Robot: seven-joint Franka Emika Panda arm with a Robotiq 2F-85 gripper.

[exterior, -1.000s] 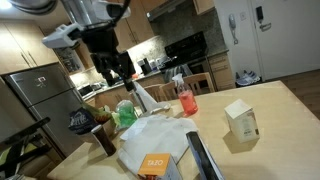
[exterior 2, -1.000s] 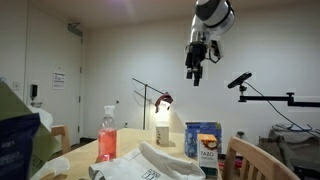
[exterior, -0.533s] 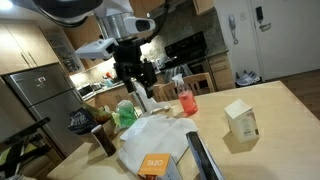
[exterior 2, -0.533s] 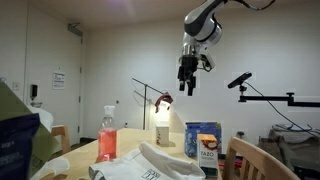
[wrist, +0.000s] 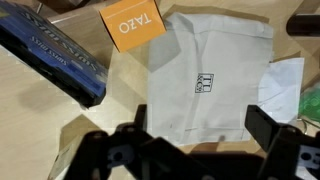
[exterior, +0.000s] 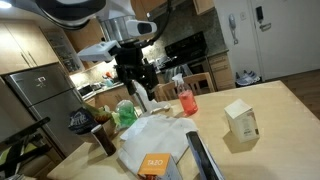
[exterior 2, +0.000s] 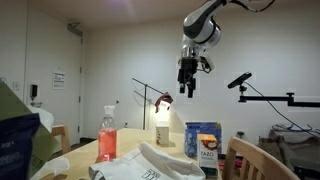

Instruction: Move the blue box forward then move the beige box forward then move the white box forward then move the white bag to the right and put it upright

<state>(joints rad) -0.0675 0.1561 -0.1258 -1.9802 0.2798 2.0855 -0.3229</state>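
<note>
The fingers (wrist: 268, 125) are held spread and empty, high above the counter (wrist: 40, 130), presumably so the layout is surveyed before descent. The blue box (wrist: 55, 55) stands upright just beside the white bag (wrist: 210, 80), untouched.

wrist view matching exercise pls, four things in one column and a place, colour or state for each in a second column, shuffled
Things:
1 blue box
2 white box
3 white bag
4 end effector

Descriptions:
a spread across the middle, small dark square logo showing
b open, holding nothing
c dark, at the upper left of the picture
d orange printed face, at the top edge

Pairs: 1-c, 2-d, 3-a, 4-b
</note>
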